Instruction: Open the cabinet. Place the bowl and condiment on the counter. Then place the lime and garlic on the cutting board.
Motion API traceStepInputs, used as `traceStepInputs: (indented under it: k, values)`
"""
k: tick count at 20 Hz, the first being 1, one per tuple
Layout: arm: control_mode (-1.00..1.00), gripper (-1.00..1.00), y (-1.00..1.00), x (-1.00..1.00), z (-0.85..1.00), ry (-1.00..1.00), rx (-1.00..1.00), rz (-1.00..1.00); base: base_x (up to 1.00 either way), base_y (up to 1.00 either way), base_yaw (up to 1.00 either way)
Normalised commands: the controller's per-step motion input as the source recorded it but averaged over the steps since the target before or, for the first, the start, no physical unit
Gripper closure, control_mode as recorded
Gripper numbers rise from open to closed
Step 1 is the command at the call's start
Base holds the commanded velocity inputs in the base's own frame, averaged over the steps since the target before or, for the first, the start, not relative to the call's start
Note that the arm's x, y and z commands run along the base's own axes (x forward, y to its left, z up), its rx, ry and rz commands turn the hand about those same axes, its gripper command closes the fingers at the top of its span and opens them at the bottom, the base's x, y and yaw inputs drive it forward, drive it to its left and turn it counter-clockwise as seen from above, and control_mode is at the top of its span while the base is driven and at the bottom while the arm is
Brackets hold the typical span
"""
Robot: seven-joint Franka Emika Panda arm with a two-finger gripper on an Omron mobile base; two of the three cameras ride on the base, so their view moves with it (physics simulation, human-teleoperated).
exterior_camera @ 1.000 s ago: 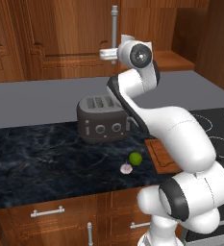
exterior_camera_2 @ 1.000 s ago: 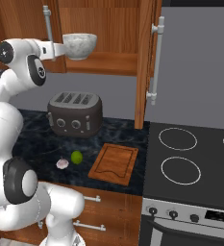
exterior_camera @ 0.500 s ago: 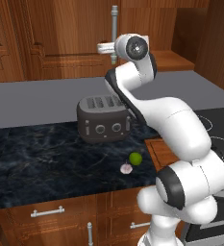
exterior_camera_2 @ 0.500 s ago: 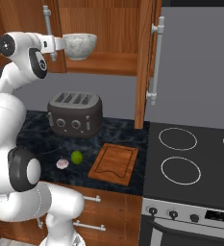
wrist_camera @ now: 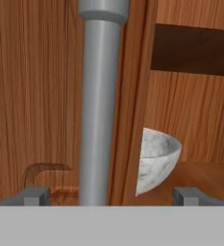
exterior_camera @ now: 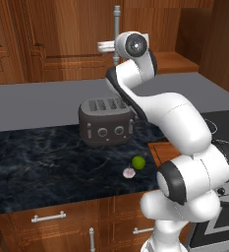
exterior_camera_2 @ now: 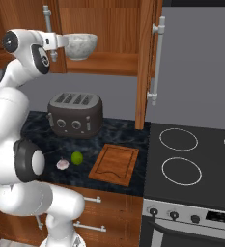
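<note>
Fingers (wrist_camera: pixel 108 196) wide open, holding nothing, straddling the left door handle (wrist_camera: pixel 100 105) of the cabinet (exterior_camera_2: pixel 109 29) — bowl (exterior_camera_2: pixel 81 46) on the shelf just right. Risk: door swing or wrist clips bowl, knocks it off.

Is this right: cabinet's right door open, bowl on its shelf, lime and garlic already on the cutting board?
Not quite. The lime and garlic lie on the counter, left of the cutting board and off it, as the right base view shows. The rest holds: the cabinet door stands open and the bowl sits on its shelf.
</note>
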Motion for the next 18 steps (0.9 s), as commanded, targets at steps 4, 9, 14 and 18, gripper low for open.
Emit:
traceStepInputs:
  k: [4, 9, 14, 18]
  values:
    - [-1.0, -1.0, 0.16, 0.22, 0.0, 0.0, 0.0, 0.0, 0.0, 0.0, 0.0]
    - [-1.0, -1.0, 0.13, 0.19, 0.0, 0.0, 0.0, 0.0, 0.0, 0.0, 0.0]
    - [-1.0, 1.0, 0.06, 0.24, 0.0, 0.0, 0.0, 0.0, 0.0, 0.0, 0.0]
    - [-1.0, 1.0, 0.03, 0.2, 0.0, 0.0, 0.0, 0.0, 0.0, 0.0, 0.0]
